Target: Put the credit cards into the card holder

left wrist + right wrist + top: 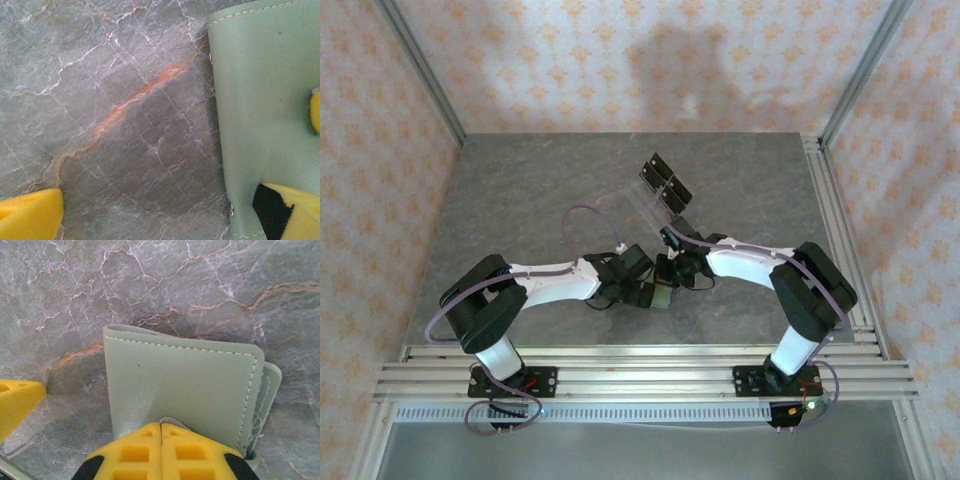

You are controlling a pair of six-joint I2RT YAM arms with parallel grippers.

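card holder (pixel 180 385) pinched in right fingers (pixel 135 452), left fingers (pixel 27 217) spread

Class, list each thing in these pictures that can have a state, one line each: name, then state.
card holder, folded over, lying on the table, closure tab pinched.
right tool, shut on the card holder's closure tab.
left tool, open wide, gripping nothing.
clear stand, standing on the table, untouched.

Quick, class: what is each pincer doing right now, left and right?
Left pincer: open, gripping nothing.
Right pincer: closed on the closure tab of the sage-green soft folding wallet.
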